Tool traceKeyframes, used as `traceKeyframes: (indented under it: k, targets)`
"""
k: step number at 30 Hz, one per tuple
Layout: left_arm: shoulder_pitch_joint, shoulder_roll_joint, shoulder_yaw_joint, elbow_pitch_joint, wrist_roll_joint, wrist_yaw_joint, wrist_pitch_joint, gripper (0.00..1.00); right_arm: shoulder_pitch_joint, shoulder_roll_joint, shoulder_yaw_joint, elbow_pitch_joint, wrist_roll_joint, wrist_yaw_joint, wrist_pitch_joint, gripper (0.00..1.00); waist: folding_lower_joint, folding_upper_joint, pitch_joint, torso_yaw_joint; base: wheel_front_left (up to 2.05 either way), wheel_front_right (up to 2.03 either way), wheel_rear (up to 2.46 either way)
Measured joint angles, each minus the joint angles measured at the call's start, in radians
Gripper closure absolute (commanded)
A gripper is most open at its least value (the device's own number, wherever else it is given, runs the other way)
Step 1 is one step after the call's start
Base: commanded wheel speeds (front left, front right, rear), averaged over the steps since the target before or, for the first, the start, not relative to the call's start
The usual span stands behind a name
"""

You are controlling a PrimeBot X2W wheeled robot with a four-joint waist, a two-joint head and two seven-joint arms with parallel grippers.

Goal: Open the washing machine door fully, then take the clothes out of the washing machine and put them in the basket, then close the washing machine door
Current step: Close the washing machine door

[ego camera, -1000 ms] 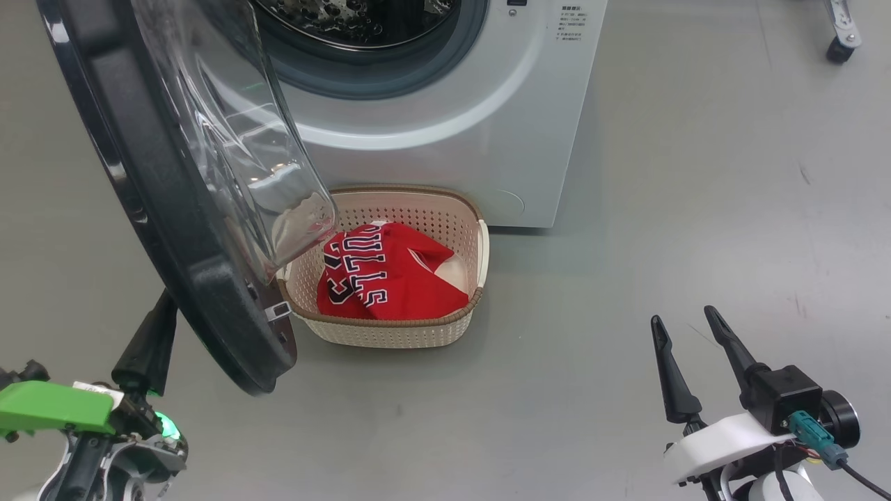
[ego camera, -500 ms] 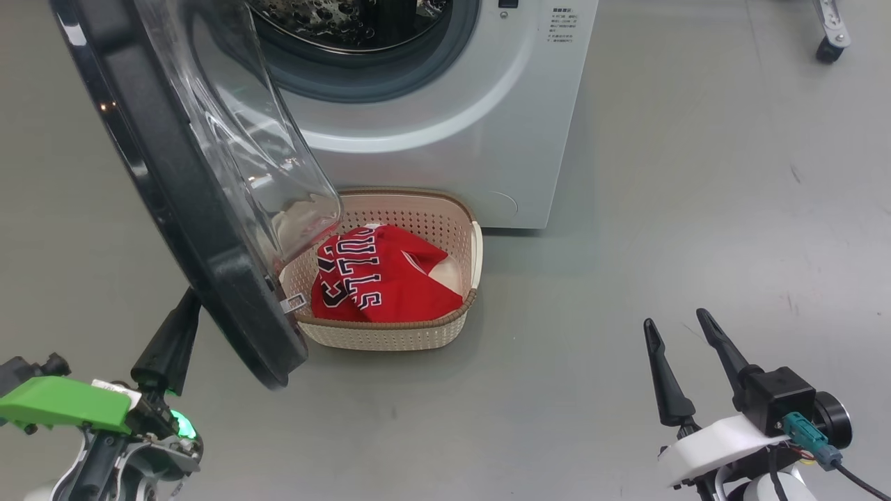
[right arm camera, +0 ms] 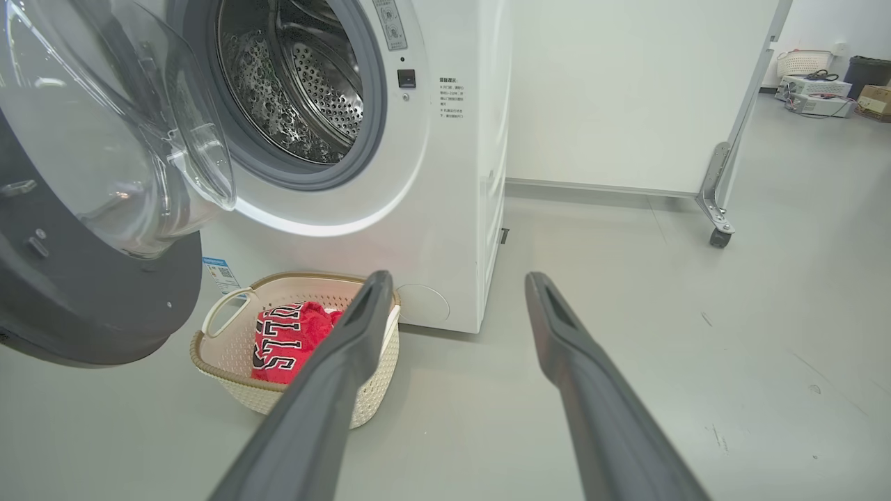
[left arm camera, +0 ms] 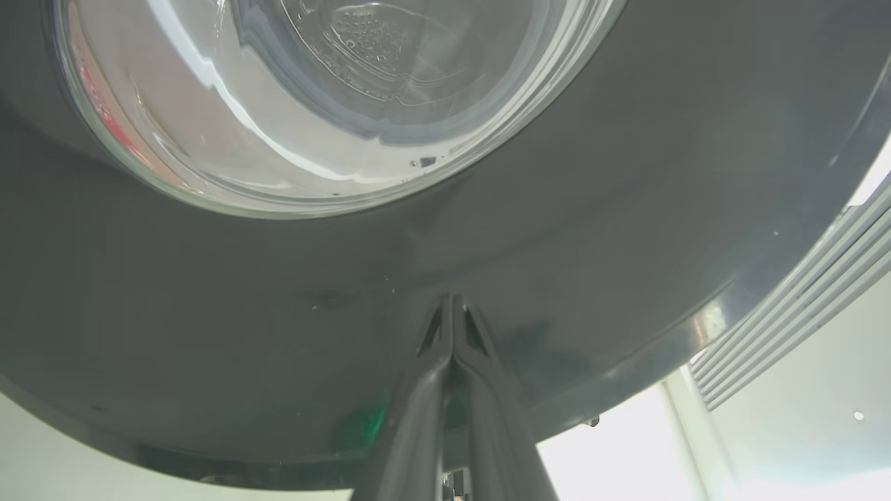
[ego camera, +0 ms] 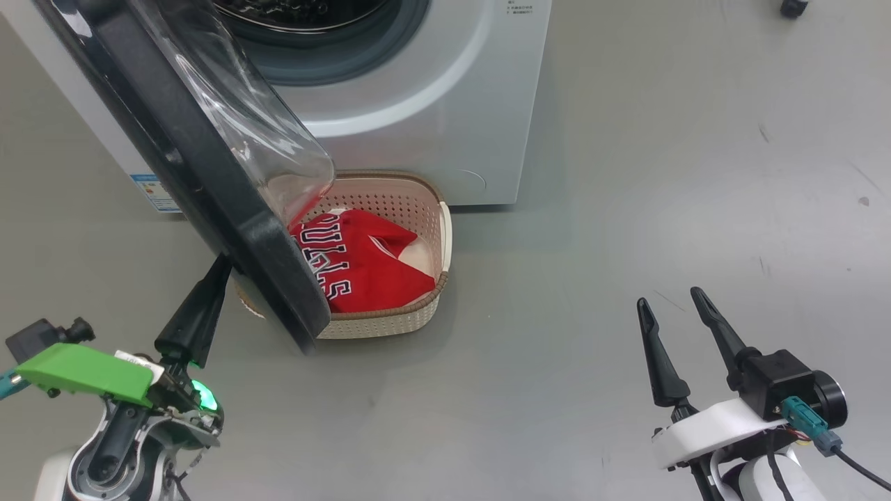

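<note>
We see the large white front-loading washing machine [ego camera: 445, 118] standing on the grey floor [ego camera: 661, 174], and its perforated steel drum [right arm camera: 299, 83] shows through the grey-gasketed opening. The big round washing machine door [ego camera: 230, 209], a glossy black rim around a clear bulging window, hangs partly open. It slants over the left part of the small cream perforated basket [ego camera: 390, 325], which sits on the floor just in front of the machine.

The red jersey clothes [ego camera: 376, 268] with black-and-white lettering lie inside the basket, with some white fabric at their right edge.

Our left claw [ego camera: 220, 263] has its two dark fingers pressed together. In the left wrist view its tip [left arm camera: 451, 300] rests against the door's outer black face, below the window.

Our right claw [ego camera: 668, 298] has its fingers spread apart and holds nothing. It is well to the right of the basket and points toward the machine.
</note>
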Motion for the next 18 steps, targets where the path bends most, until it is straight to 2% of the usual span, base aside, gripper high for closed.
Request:
traceKeyframes:
  k: [18]
  targets:
    - [-0.266,-0.006,-0.007,0.064,0.005,0.002,-0.045,1.00,-0.103,0.012,0.010,-0.022,0.000,0.017,-0.002,0.00,0.0000,0.0000,0.142,-0.121,0.00,0.00,0.00]
